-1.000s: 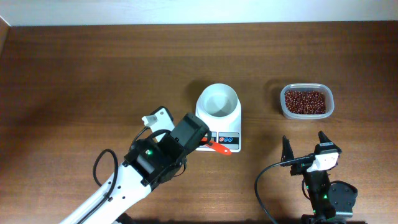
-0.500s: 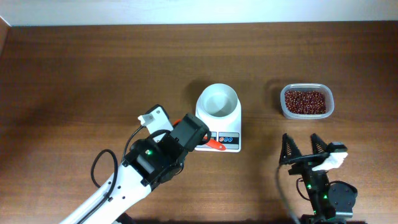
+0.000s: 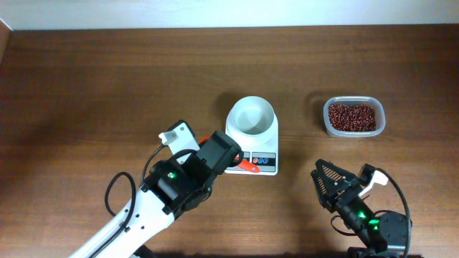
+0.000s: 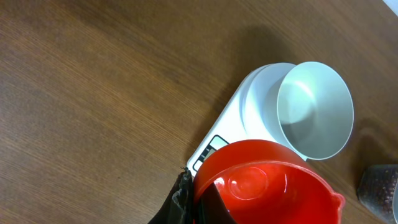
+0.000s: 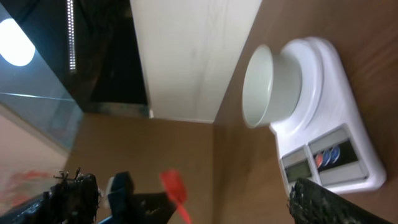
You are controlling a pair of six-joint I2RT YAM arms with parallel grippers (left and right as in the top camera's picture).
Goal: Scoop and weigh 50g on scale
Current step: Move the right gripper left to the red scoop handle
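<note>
The brown wood-grain table (image 3: 107, 86) carried two things. A white scale (image 3: 252, 137) stood near its middle, with its display turned toward the near edge. A clear tub (image 3: 324, 118) of red-brown beans (image 3: 351, 116) sat to its right, well apart and slightly farther back.

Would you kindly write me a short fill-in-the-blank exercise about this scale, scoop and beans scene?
The white bowl on the scale is ____.
The left gripper is shut on a ____ scoop.
The right gripper has its jaws ____.
The beans lie in the clear tub, none in the white ____.
Missing words: empty; red; open; bowl.
</note>
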